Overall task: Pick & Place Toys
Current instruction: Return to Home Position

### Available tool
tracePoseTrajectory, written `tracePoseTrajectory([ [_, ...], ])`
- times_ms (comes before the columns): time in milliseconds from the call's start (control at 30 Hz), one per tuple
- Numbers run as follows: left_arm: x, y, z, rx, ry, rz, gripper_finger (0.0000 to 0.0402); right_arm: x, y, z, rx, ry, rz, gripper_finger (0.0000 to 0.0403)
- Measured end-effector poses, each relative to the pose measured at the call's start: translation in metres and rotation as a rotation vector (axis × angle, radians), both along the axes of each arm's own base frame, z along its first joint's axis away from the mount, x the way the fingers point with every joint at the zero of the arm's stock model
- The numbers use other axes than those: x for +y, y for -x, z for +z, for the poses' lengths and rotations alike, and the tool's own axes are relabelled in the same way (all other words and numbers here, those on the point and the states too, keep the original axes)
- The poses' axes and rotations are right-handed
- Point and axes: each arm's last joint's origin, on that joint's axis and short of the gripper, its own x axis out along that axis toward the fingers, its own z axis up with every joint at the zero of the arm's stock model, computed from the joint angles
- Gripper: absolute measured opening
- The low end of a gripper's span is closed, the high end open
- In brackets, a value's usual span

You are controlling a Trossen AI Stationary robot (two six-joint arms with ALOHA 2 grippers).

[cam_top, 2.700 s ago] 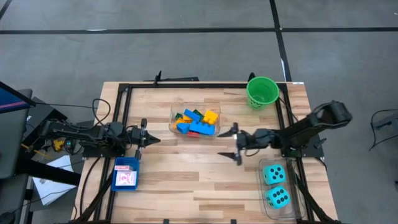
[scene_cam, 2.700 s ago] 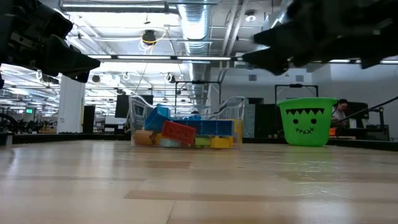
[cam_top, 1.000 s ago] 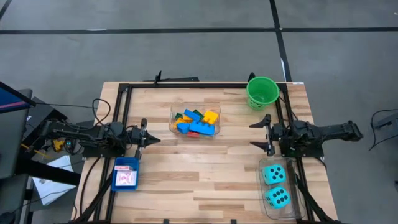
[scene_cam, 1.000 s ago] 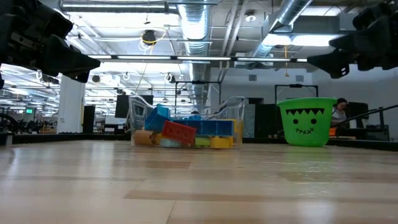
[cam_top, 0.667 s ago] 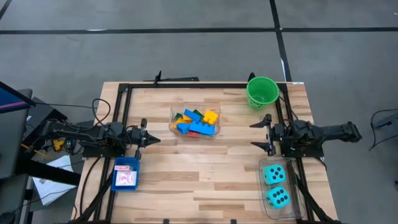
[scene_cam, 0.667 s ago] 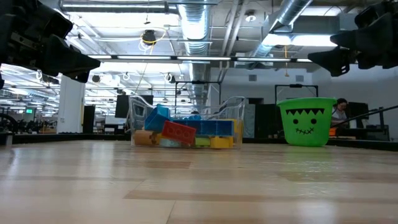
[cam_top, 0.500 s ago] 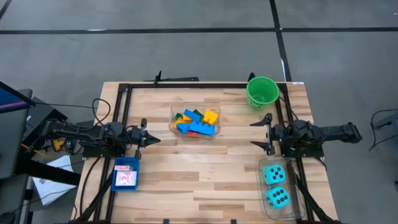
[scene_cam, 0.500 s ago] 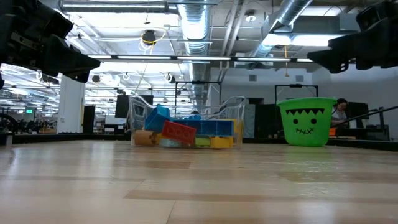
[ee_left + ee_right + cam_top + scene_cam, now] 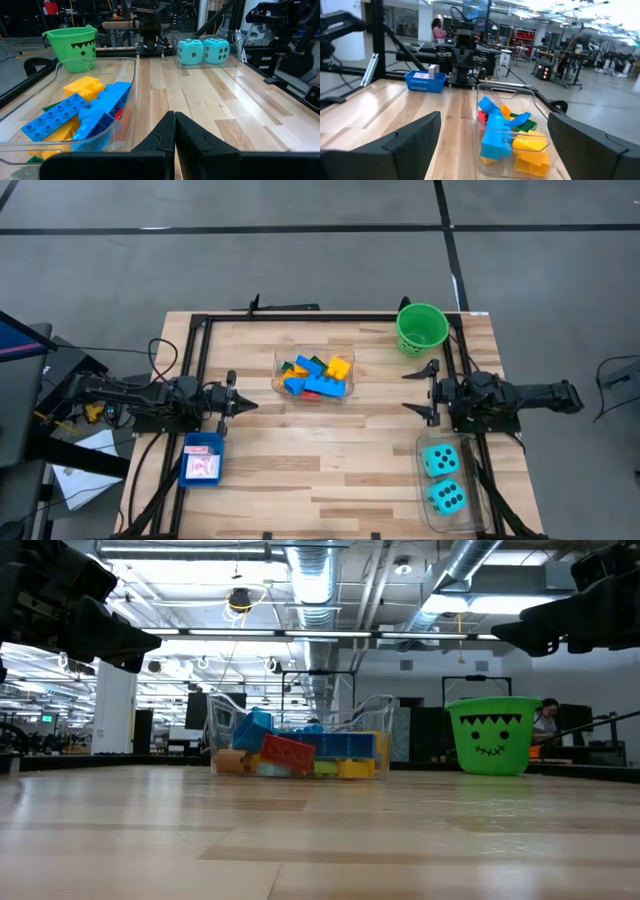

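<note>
Closest in, at the near right corner of the surface [image 9: 330,470]: a long clear tub [image 9: 421,480] with two teal black-dotted dice [image 9: 438,460], one behind the other, just beside each other. Near the left edge, about as close: a blue tray [image 9: 203,441] with a white-and-red card [image 9: 203,468] lying flat inside.

Just behind the tray, over the left edge: the left end effector [image 9: 246,403], fingers pressed together, pinching nothing, pointing toward the middle of the surface. Opposite, above the right edge and just behind the dice tub: the right end effector [image 9: 412,391], fingers spread wide, empty, pointing back toward the left one and well apart from it. Both raised off the wood, as seen from the low view.

Farther back, around the middle: a second clear tub [image 9: 279,365] full of bricks [image 9: 312,378], blue, yellow, green, red and orange, heaped loosely. At the far right corner: a green bucket [image 9: 421,327] with a black grinning face, upright, well apart from the brick tub. Beyond the surface, in the room behind the bucket: a person [image 9: 548,716], small and far off.
</note>
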Motion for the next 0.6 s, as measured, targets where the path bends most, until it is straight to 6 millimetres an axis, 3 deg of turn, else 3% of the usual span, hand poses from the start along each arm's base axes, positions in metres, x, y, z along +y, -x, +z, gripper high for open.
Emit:
tracePoseTrajectory([
  [600, 0.0, 0.0, -0.0001, 0.0, 0.0, 0.0, 0.0003, -0.0037, -0.0016, -0.0021, 0.02, -0.058, -0.037, 0.0359],
])
